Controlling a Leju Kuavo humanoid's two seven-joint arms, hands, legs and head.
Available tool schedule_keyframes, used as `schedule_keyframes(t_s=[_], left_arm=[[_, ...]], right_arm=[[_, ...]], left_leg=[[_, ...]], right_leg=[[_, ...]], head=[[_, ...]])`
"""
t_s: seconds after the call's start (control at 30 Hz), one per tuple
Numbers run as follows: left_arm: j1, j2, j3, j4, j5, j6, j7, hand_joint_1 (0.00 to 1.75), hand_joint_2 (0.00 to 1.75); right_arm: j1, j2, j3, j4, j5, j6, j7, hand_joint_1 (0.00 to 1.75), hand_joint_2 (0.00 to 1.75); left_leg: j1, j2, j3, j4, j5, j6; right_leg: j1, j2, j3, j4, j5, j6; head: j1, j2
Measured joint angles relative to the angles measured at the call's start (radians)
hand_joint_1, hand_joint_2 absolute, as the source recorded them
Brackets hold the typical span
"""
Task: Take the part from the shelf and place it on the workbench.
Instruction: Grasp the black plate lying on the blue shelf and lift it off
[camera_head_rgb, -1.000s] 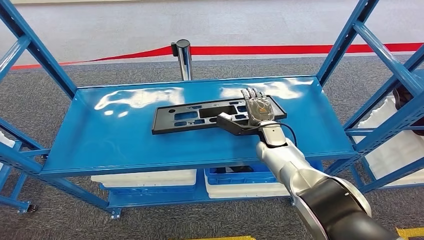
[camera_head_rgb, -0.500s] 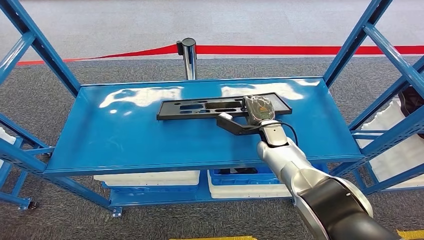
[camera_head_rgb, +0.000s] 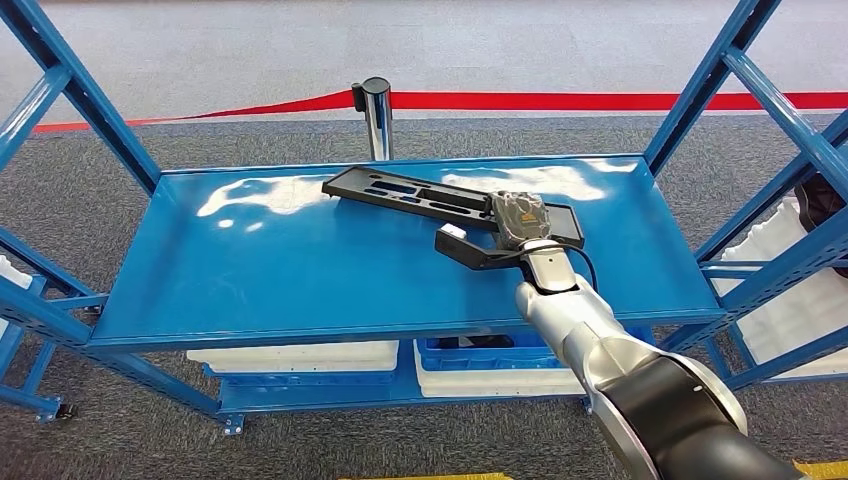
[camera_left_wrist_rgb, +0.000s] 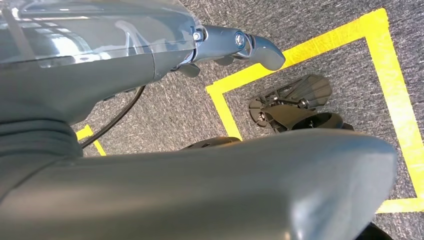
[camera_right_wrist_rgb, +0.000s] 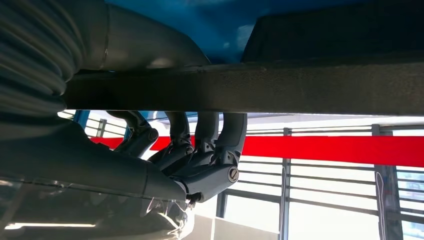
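1. Part (camera_head_rgb: 440, 199), a black slotted plate, sits tilted near the shelf (camera_head_rgb: 250, 270) back edge
2. right hand (camera_head_rgb: 518, 218) grips its right end, fingers (camera_right_wrist_rgb: 215, 150) curled around it
3. chrome post (camera_head_rgb: 377, 115) stands just behind the shelf
4. white bins (camera_head_rgb: 300, 356) on the tier below

- Red barrier belt (camera_head_rgb: 600, 100): stretched across the floor line beyond the shelf.
- Chrome stanchion post (camera_head_rgb: 377, 118): upright, black-capped, carrying the belt.
- White bins (camera_head_rgb: 295, 356): lower tier, side by side.
- Blue crate (camera_head_rgb: 480, 352): lower tier, atop a white bin.
- Grey carpet (camera_head_rgb: 200, 150).
- Yellow floor tape (camera_left_wrist_rgb: 385, 65): marks a rectangle on the carpet.
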Motion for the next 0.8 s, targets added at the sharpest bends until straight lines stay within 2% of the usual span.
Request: schedule_keyframes(t_s=[0.27,0.47,0.63,0.8], left_arm=[[0.0,0.0,0.003,0.0,0.0,-0.001,0.0,0.0,0.0],[0.0,0.0,0.011,0.0,0.013,0.004,-0.011,0.0,0.0],[0.001,-0.001,0.039,0.0,0.048,0.017,-0.015,0.0,0.0],[0.003,-0.002,0.066,0.0,0.063,0.023,-0.018,0.0,0.0]], right_arm=[[0.0,-0.003,-0.009,0.0,-0.004,-0.008,-0.016,1.75,1.75],[0.013,-0.005,-0.043,-0.01,-0.06,-0.047,-0.101,1.75,1.75],[0.083,-0.006,-0.077,-0.09,-0.138,-0.07,-0.208,1.75,1.75],[0.169,-0.014,-0.083,-0.228,-0.171,-0.067,-0.223,1.75,1.75]], left_leg=[[-0.001,0.0,0.0,0.0,0.0,0.0],[-0.001,0.0,0.0,0.0,0.0,0.0],[0.0,0.001,0.0,0.0,0.0,0.0],[0.001,0.0,0.0,0.0,0.0,0.0]], right_leg=[[0.0,0.0,0.0,0.0,0.0,0.0],[0.0,0.0,0.001,0.0,0.0,0.0],[0.001,0.0,0.0,0.0,0.0,0.0],[0.001,0.0,0.0,0.0,-0.002,0.002]], head=[[0.0,0.0],[0.0,0.0],[0.0,0.0],[0.0,0.0]])
